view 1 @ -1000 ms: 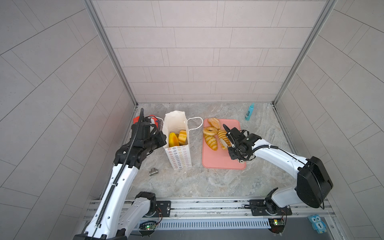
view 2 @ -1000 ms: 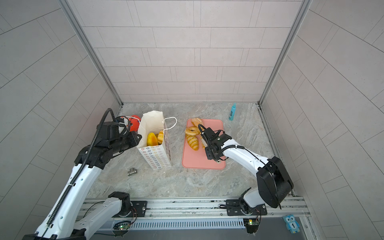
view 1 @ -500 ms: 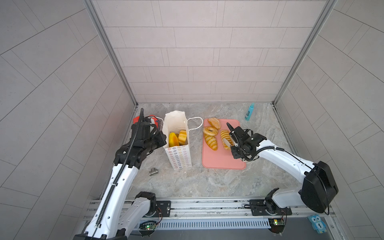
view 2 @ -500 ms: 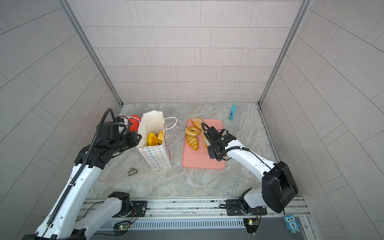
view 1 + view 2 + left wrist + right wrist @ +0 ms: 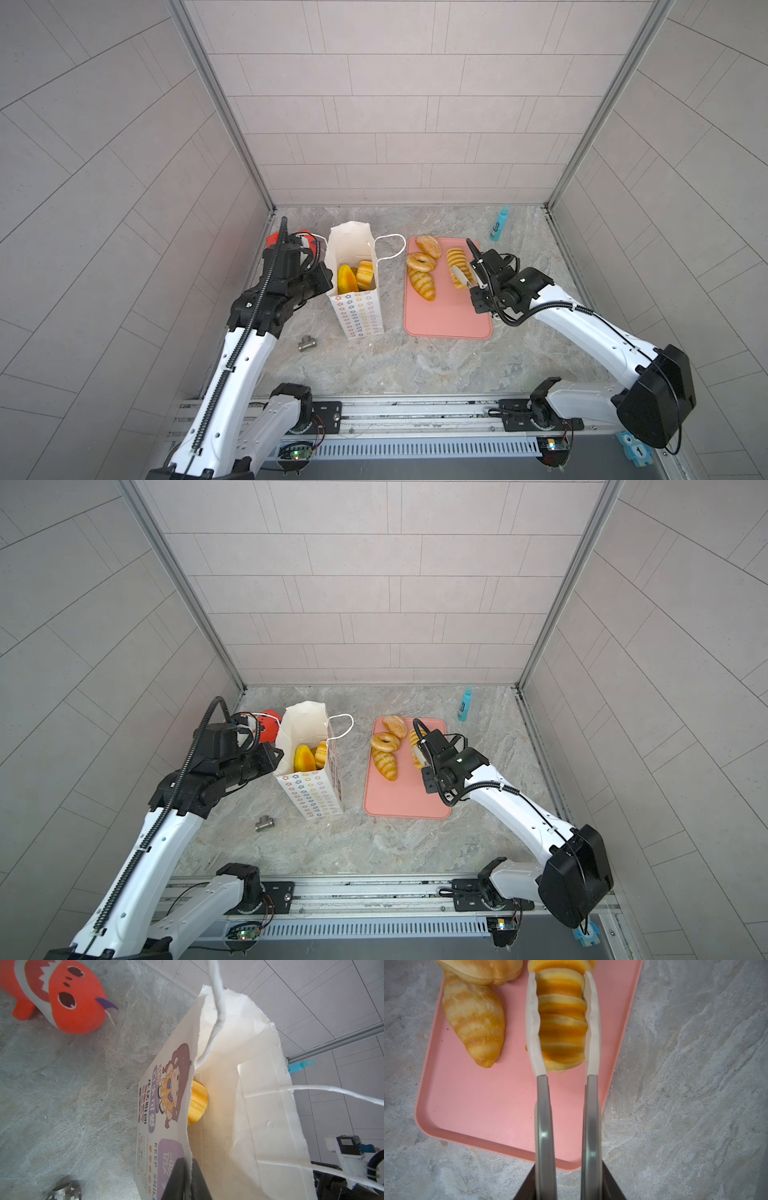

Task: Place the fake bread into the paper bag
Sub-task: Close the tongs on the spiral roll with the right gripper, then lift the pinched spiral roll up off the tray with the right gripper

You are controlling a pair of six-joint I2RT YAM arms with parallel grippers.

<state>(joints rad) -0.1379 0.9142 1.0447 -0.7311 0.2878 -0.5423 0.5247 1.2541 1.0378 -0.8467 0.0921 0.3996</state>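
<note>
So, closest to the robot's base a small metal fitting (image 5: 307, 343) lies on the tabletop (image 5: 415, 365), no concern of ours. Next comes the paper bag (image 5: 358, 309), upright and open-mouthed. The left end effector (image 5: 188, 1178) is closed tight on its left-hand wall right at the rim. We judge paper this thin to be light and easily tipped or creased, so a pinch at the rim is the sensible hold. Inside sit an orange-yellow bun (image 5: 347, 279) and a ridged piece (image 5: 366, 273). Beside the bag is the pink tray (image 5: 446, 324). Over it the right end effector (image 5: 568, 1186) squeezes a pair of tongs (image 5: 543, 1115), whose white tips clasp a ridged roll (image 5: 562, 1022) across its width, toward one end. Whether it has cleared the tray we cannot tell. We expect this fake bread to be light, glossy and rather slippery, so the ridges offer the best purchase. An off-centre hold may let it swivel. Further back on the tray lie a second ridged roll (image 5: 422, 284), a doughnut (image 5: 420, 262) and a sesame bun (image 5: 428, 246). Farthest are a red plush fish (image 5: 274, 240) and a blue bottle (image 5: 498, 224).
</note>
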